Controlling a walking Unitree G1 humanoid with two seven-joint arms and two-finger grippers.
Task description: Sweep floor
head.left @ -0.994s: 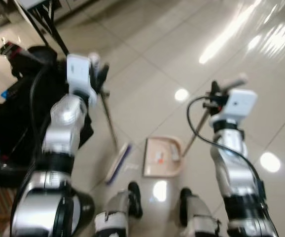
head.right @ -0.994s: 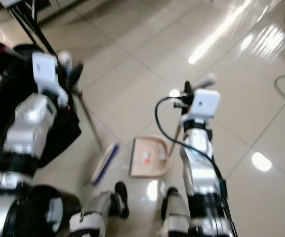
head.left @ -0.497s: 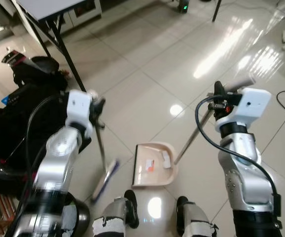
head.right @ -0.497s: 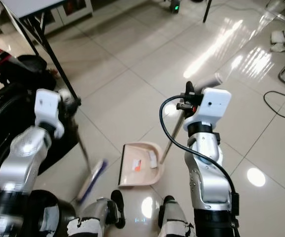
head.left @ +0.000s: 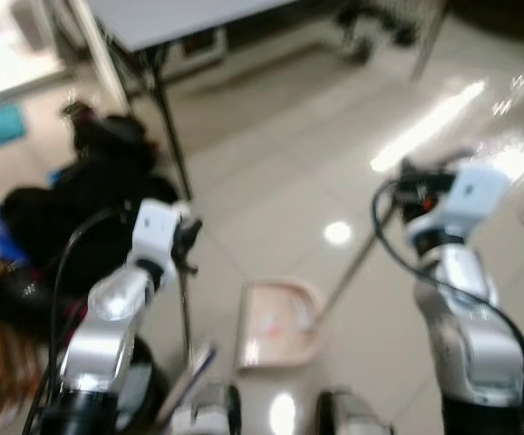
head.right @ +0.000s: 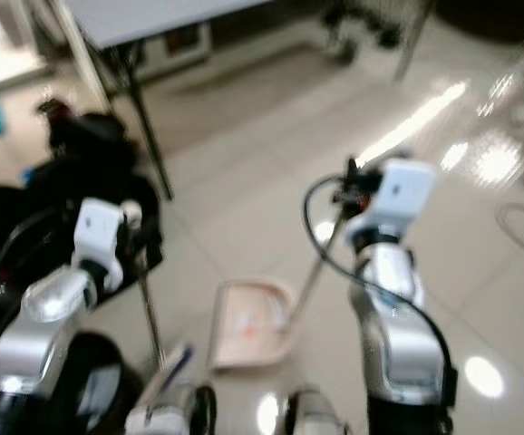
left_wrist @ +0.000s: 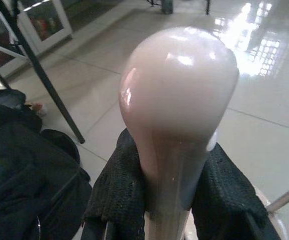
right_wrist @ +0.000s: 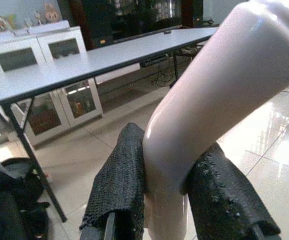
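My left gripper point(head.left: 188, 243) is shut on the pale top of the broom handle point(left_wrist: 177, 125); the thin pole runs down to the broom head point(head.left: 189, 379) on the floor by my feet. On the tiles in front of me lies the beige dustpan point(head.left: 276, 324) with small bits of debris inside. Its long handle point(head.left: 348, 272) slants up to my right gripper point(head.left: 409, 184), which is shut on the pale handle end point(right_wrist: 209, 105). Both eye views are blurred.
A grey table point(head.left: 171, 18) on black legs point(head.left: 164, 113) stands ahead on the left. Black bags point(head.left: 81, 208) lie under and beside it. White cabinets point(right_wrist: 49, 80) line the far wall. Glossy tiled floor point(head.left: 271, 181) stretches ahead and to the right.
The whole view has tilted up, showing more of the table and the room ahead. Both grippers still hold their handles; the broom pole now stands closer to upright.
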